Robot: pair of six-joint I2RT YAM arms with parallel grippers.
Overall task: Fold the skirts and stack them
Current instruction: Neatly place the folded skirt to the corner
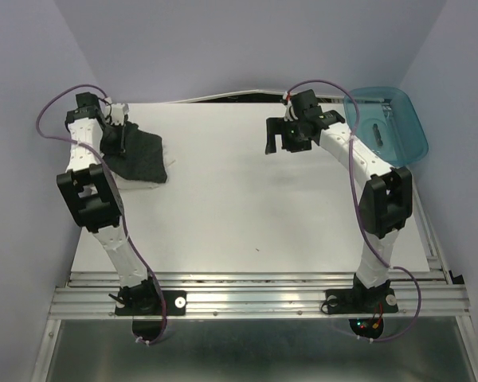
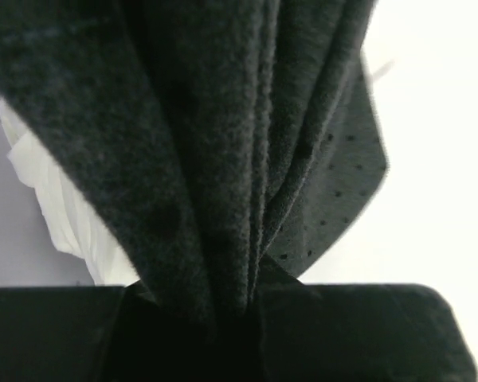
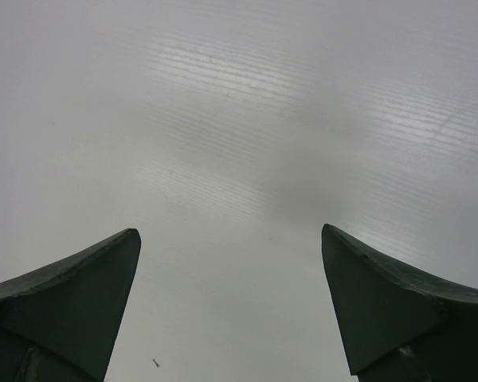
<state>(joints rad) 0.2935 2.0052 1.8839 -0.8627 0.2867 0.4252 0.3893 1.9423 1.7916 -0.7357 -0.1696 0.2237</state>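
Pinching a thick bunch of the charcoal dotted skirt (image 2: 223, 159) in my left hand (image 2: 251, 314), I have it gathered at the far left corner of the surface (image 1: 247, 215). The white ruffled skirt (image 2: 60, 207) lies touching it and seems partly underneath. Several layers are caught between my fingers, so I judge a pull from here would drag the whole bundle rather than one edge, and the fold would come out crumpled. The white skirt could ride along, or slip over the nearby edge. My right hand (image 3: 231, 302) hangs wide open and empty over bare surface, well apart, so nothing pins the cloth. It also sits near the teal bin (image 1: 390, 123), which a careless swing might knock.
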